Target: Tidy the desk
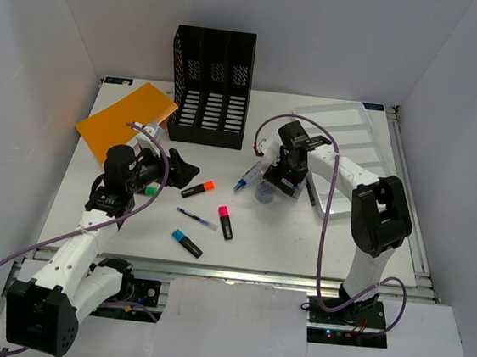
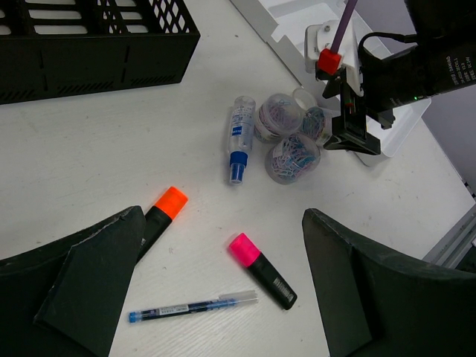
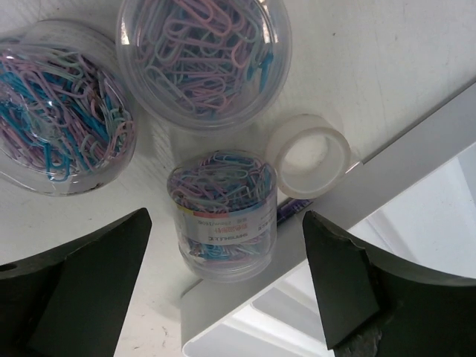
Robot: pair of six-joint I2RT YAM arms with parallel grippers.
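At the right gripper: spread wide, empty, poised over a small tub of paper clips, with a finger on either side and clear of it. Seems to lie on its side, label up, close against the edge of a white tray; hard to tell whether touching. Just beside it, a roll of clear tape. Further out, a wide tub of clips and a second wide tub.

At the left gripper: equally wide, equally empty, hanging above an orange marker, a pink marker and a blue pen. Beyond these, a little bottle with a blue cap lying flat.

Under all of it, the tabletop, running wall to wall with a black file rack and an orange folder at the back. Nothing there to grasp: rigid, fixed, smooth and probably slick, so expect loose things to skid when nudged.

For the small tub, expect light, stiff, glossy plastic, likely to roll or squirt out of a pinch. Best taken across the middle of the round body, squarely and gently; beware a lid popping and spilling clips. For the markers and the pen, take them across the barrel near the middle.
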